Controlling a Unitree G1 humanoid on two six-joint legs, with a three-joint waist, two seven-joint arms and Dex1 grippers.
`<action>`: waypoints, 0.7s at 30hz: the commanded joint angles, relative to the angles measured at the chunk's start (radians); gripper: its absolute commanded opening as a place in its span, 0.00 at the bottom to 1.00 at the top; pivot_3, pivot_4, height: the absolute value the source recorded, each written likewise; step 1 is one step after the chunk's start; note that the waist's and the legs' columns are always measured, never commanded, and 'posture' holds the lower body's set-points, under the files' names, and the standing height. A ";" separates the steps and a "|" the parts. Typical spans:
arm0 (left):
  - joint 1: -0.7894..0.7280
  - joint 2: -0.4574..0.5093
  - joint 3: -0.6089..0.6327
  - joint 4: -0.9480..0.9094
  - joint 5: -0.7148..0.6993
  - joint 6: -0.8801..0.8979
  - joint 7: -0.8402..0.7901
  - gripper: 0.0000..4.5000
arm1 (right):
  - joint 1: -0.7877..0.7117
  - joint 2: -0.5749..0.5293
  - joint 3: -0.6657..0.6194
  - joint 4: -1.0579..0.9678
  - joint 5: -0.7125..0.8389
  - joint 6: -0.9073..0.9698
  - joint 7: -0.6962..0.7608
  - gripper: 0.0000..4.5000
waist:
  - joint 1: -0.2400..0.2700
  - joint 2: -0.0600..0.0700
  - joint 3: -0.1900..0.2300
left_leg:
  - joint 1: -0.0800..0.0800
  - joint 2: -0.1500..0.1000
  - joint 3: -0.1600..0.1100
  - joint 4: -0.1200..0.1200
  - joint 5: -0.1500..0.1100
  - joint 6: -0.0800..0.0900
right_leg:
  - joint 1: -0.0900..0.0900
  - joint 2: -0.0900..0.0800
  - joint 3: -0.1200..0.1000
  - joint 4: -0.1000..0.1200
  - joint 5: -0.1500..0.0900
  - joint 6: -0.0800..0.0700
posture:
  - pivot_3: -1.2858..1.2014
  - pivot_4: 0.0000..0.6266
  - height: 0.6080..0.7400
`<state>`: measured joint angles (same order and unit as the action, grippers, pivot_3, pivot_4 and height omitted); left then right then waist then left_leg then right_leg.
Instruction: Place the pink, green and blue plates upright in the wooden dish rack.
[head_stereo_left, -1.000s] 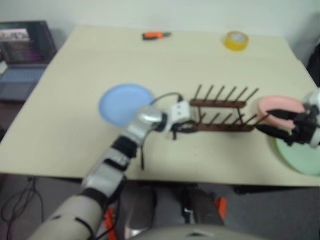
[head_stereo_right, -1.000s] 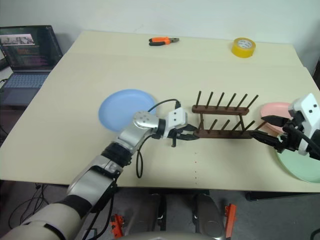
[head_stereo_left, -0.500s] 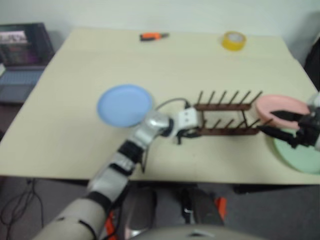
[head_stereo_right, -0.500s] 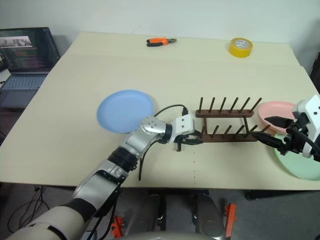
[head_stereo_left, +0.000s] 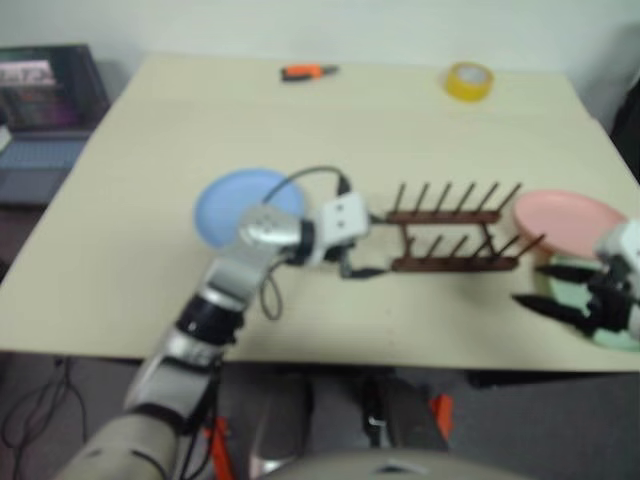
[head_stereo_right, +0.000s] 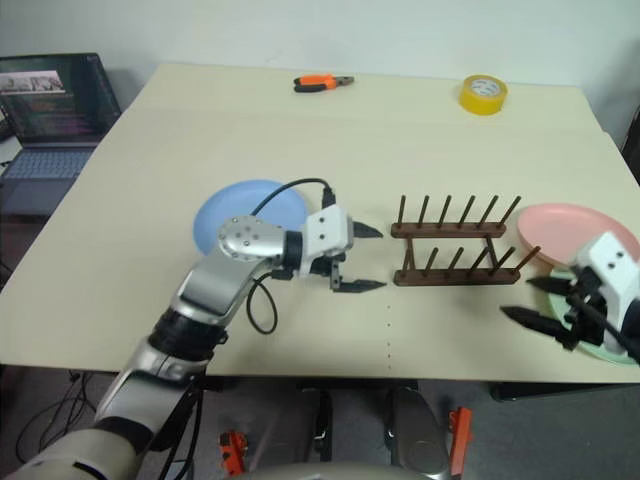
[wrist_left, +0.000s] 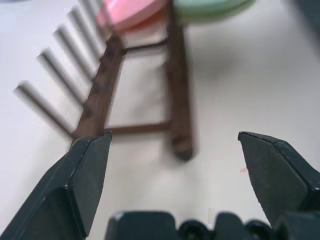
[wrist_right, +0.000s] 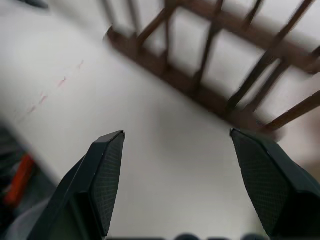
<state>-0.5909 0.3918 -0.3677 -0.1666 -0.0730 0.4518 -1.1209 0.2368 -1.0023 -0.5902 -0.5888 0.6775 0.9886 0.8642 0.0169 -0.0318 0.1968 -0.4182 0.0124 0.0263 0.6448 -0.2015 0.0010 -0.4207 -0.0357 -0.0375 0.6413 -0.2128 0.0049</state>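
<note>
The left claw (head_stereo_right: 362, 258) has let go of the dark brown wooden peg rack (head_stereo_right: 455, 246) and drawn back, jaws wide. The right claw (head_stereo_right: 532, 302), also open and empty, hovers beside the round mint green plate (head_stereo_right: 612, 347). No plate is racked yet.

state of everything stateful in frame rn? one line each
Rack: empty, standing on the table.
Blue plate: flat on the table, left of the rack.
Pink plate: lying off the rack's right end, not racked.
Green plate: flat at the table's right edge, under the right tool.
Left tool: open, holding nothing, just left of the rack.
Right tool: open, holding nothing.
Laptop: lid open, screen lit.
</note>
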 joint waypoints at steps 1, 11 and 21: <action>0.040 -0.020 -0.077 -0.095 0.004 0.075 0.043 0.71 | -0.007 0.044 0.102 0.012 -0.077 -0.037 -0.096 0.53 | 0.001 0.000 0.000 | 0.000 0.000 0.000 0.001 0.000 0.000 | 0.000 0.000 0.000 0.000 -0.002 -0.003 | 0.52 0.24 1.00; -0.007 -0.211 -0.232 0.128 0.151 0.079 0.277 0.02 | -0.184 0.232 0.409 0.244 -0.342 -0.194 -0.342 0.00 | -0.004 0.000 0.000 | 0.001 -0.001 0.000 0.002 0.001 0.002 | 0.001 -0.002 0.000 0.000 -0.002 -0.003 | 0.52 0.24 1.00; -0.039 -0.364 -0.211 0.432 0.232 -0.008 0.498 0.02 | -0.324 0.381 0.518 0.450 -0.465 -0.368 -0.409 0.00 | -0.018 -0.006 -0.007 | 0.003 0.000 0.000 0.001 0.002 0.002 | 0.002 0.001 0.000 0.001 -0.001 -0.002 | 0.52 0.24 1.00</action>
<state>-0.6151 0.0418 -0.5991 0.2161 0.1315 0.4718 -0.6815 -0.0740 -0.6392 -0.1078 -0.1801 0.2354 0.6418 0.4686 -0.0013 -0.0373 0.1903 -0.4152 0.0132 0.0259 0.6474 -0.2000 0.0034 -0.4182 -0.0352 -0.0376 0.6421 -0.2138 0.0031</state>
